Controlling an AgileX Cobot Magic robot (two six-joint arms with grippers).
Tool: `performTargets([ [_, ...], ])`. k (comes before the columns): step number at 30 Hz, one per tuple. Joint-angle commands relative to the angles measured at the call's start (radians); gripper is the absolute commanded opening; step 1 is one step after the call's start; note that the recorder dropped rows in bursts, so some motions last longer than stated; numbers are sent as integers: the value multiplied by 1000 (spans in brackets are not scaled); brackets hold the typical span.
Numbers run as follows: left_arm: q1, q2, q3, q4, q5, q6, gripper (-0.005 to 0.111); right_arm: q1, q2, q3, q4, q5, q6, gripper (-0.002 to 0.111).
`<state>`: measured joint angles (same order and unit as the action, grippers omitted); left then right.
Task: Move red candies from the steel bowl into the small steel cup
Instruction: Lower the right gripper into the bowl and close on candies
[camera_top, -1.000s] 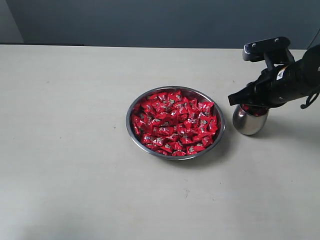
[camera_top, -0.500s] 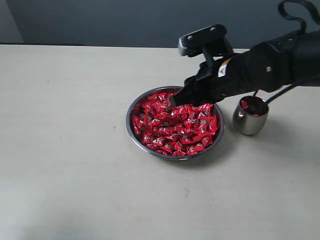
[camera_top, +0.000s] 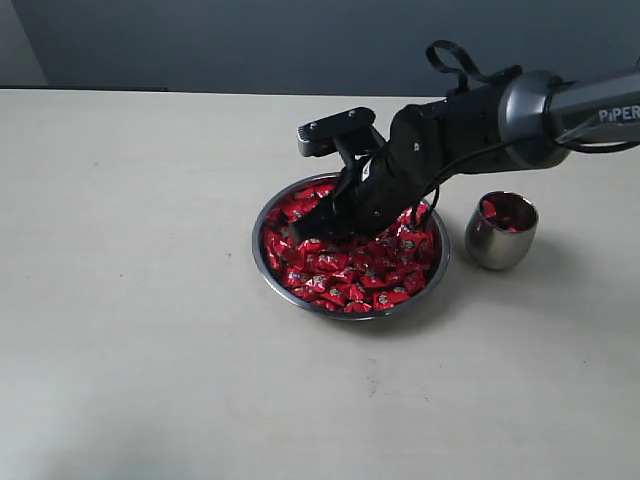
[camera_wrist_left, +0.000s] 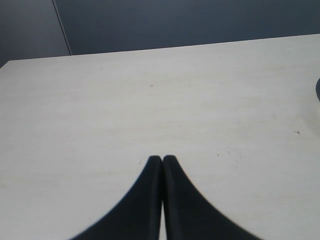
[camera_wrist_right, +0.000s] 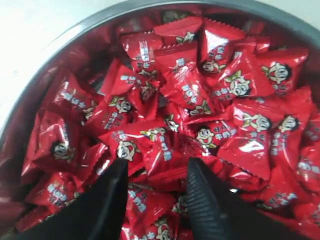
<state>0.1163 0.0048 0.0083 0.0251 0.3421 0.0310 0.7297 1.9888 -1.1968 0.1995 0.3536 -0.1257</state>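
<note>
My right gripper (camera_wrist_right: 156, 167), jaws apart, rests in shiny red wrapped candies (camera_wrist_right: 235, 85) filling the wide steel bowl (camera_top: 350, 316). A small rounded steel cup (camera_top: 497, 250) stands at the bowl's three o'clock.

Lab-like test bench: bare pale tabletop (camera_top: 150, 350), plain dark wall (camera_top: 250, 40).

Pale table (camera_top: 150, 350) meets what looks like a dark wall (camera_top: 300, 40)
</note>
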Motion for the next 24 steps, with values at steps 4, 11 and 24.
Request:
performTargets([
  [4,-8,-5,-8,2,-5,-2,0,0,18,-6,131,0,-108,37],
  [11,-8,-5,-8,2,-5,-2,0,0,23,-6,108,11,-110,0],
  [24,-8,-5,-8,2,-5,-2,0,-2,-180,-6,8,173,-100,0],
])
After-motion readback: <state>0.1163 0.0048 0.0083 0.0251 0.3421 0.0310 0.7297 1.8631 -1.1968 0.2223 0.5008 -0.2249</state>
